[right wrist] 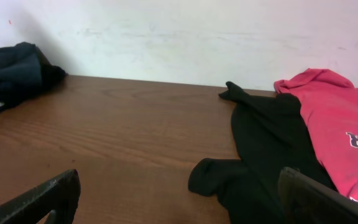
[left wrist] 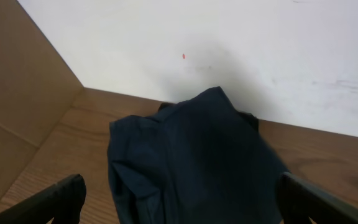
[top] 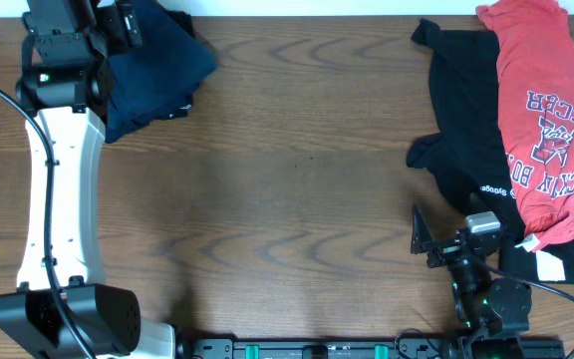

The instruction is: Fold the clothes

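From overhead, the left arm [top: 63, 199] reaches over a navy garment [top: 157, 60] bunched in the table's [top: 287, 179] far-left corner. A black garment [top: 461, 120] and red shirt [top: 546, 110] overlap at far right, near the right gripper [top: 431, 239]. The left wrist shows the left gripper [left wrist: 182, 208] spread wide and empty, the navy cloth a rumpled mound: a pinch may catch several layers. The right wrist shows jaws likewise released; dragging the black garment could pull the red along.

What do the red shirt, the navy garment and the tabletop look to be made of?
Red shirt: soft matte knit, probably cotton jersey, judging by its loose folds; the lettering looks printed on.
Navy garment: similar matte fabric, crumpled into soft creases; the fibre cannot be told.
Table: wood or wood-look laminate, with a brown grain pattern and a slight sheen.
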`<state>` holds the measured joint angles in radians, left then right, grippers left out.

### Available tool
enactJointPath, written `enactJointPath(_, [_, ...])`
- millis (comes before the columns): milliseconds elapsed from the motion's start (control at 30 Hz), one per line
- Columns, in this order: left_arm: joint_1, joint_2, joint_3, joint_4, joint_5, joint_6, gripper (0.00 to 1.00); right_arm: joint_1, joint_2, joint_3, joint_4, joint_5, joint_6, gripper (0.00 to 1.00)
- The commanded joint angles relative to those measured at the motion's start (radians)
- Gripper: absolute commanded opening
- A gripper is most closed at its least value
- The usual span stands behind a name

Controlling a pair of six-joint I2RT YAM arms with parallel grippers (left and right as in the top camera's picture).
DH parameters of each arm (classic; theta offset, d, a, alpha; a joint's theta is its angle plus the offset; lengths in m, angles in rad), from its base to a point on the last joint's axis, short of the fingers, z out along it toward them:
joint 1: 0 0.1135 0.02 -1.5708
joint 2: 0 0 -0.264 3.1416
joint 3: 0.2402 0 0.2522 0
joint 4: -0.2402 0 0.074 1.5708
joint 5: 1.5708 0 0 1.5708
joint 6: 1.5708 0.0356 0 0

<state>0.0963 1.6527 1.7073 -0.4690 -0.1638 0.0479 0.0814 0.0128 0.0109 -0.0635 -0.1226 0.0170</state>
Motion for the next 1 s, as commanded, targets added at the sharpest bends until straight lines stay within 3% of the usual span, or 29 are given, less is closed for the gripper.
enactJointPath(0, [0.003, -0.071, 0.002, -0.003, -0.003, -0.012, 0.98, 0.000, -0.006, -0.005, 0.001, -0.005, -0.007, 0.99])
enactJointPath(100, [-0.002, -0.145, 0.002, -0.058, -0.002, -0.012, 0.98, 0.000, -0.006, -0.005, 0.001, -0.005, -0.007, 0.99])
enactJointPath(233, [-0.008, -0.301, -0.014, -0.238, -0.002, -0.055, 0.98, 0.000, -0.006, -0.005, 0.001, -0.005, -0.007, 0.99])
enactJointPath(367, [-0.008, -0.474, -0.134, -0.233, 0.000, -0.106, 0.98, 0.000, -0.006, -0.005, 0.001, -0.005, -0.007, 0.99])
enactJointPath(733, [0.035, -1.068, -0.868, 0.116, 0.163, -0.106, 0.98, 0.000, -0.006, -0.005, 0.001, -0.005, -0.007, 0.99])
enactJointPath(967, [0.038, -1.298, -1.257, 0.337, 0.298, -0.110, 0.98, 0.000, -0.006, -0.005, 0.001, -0.005, -0.007, 0.99])
